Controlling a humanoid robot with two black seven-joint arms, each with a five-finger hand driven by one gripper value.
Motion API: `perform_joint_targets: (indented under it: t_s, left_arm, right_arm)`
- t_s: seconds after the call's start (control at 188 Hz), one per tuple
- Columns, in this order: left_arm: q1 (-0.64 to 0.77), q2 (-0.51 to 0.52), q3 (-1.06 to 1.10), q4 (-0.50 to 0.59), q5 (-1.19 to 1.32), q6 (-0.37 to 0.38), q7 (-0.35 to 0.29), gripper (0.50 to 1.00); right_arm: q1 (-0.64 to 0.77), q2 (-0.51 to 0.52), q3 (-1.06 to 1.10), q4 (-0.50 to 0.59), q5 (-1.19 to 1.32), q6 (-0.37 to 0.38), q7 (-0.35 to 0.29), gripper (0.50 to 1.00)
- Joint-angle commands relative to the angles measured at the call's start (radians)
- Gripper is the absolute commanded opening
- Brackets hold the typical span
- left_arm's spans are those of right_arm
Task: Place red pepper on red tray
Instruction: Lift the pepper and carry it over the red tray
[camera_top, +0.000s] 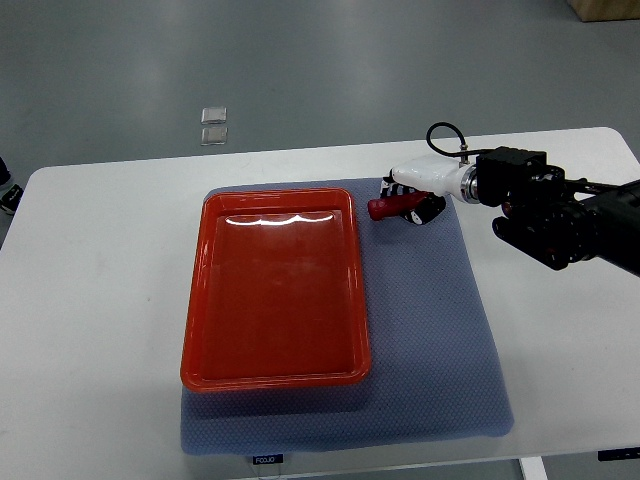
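Red pepper (383, 208) is sitting in the curled fingers of the right hand (410, 197), just off the red tray's (275, 372) far right corner and over the grey mat (440, 330). Nearest the camera, a small dark label (266, 459) on the mat's front edge is showing print too small to read. Beyond it the tray is lying with its bed bare. Open mat is stretching to the tray's right, and white table (90, 300) is spreading on both sides. Two small clear squares (214, 124) are lying on the floor beyond.
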Motion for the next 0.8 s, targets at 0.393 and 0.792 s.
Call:
perform_joint_targets:
  t_s: [0.393, 0.792]
  left_arm:
    - [0.0, 0.0, 0.0, 0.0, -0.001, 0.0, 0.0, 1.0]
    - [0.0, 0.0, 0.0, 0.0, -0.001, 0.0, 0.0, 1.0]
  right_arm:
    - [0.032, 0.017, 0.185, 0.166, 0.012, -0.017, 0.032, 0.57]
    - [-0.028, 0.092, 0.188, 0.28, 0.045, -0.018, 0.131, 0.584]
